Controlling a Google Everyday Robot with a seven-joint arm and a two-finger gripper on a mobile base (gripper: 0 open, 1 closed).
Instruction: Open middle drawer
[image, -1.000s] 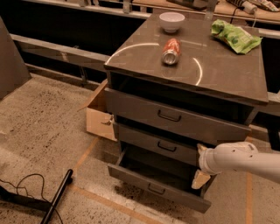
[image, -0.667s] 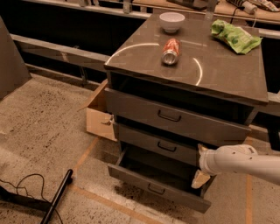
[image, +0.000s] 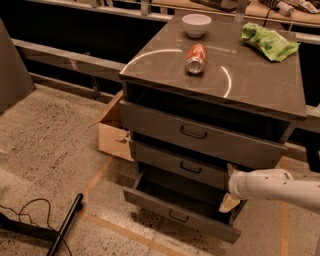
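Observation:
The grey cabinet (image: 260, 85) has three drawers. The middle drawer (image: 165, 159) is the narrow front panel with a small dark wire handle (image: 190, 168), and it stands out only slightly from the cabinet. My gripper (image: 230, 187), on a white arm (image: 275, 187) coming in from the right, is at the right end of the middle drawer's front. Its tan fingers (image: 229, 202) are spread apart, one above and one below, holding nothing. The top drawer (image: 150, 120) is slightly out. The lowest drawer (image: 175, 215) is pulled far out.
On the cabinet top lie a red can (image: 196, 58) on its side, a white bowl (image: 196, 24) and a green bag (image: 268, 41). An open cardboard box (image: 112, 132) stands at the cabinet's left. A black pole (image: 65, 225) and a cable (image: 25, 210) lie on the floor at lower left.

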